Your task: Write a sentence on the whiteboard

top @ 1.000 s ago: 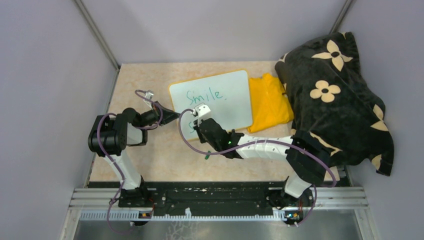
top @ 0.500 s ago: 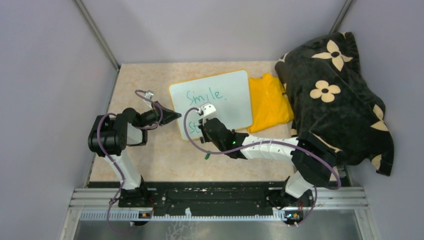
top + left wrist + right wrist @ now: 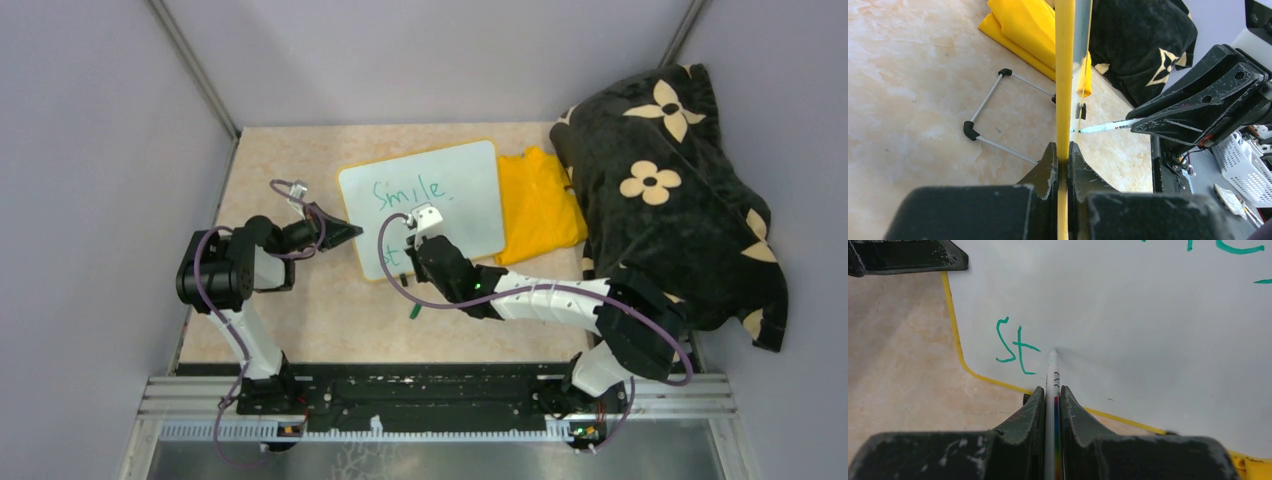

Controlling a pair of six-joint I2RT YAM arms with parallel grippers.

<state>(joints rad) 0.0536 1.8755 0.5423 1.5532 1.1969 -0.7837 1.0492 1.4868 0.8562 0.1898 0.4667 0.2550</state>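
Observation:
The whiteboard [image 3: 470, 190] stands tilted mid-table with a yellow frame. Green lettering reads "Smile." [image 3: 408, 187] on the top line. In the right wrist view the second line shows only "St" [image 3: 1015, 345]. My left gripper [image 3: 350, 232] is shut on the board's left edge, seen as a yellow strip [image 3: 1064, 75] between its jaws. My right gripper [image 3: 408, 268] is shut on a white marker [image 3: 1052, 385], its tip touching the board just right of "St". The marker also shows in the left wrist view [image 3: 1103, 127].
A folded yellow cloth [image 3: 535, 205] lies right of the board. A black flowered blanket [image 3: 670, 190] covers the back right. A green marker cap [image 3: 413, 312] lies on the table near the right arm. The board's wire stand with black feet [image 3: 988, 115] rests behind it.
My right gripper has moved to the right along the lower line with the marker, uncovering "St". The left gripper and the board have stayed still.

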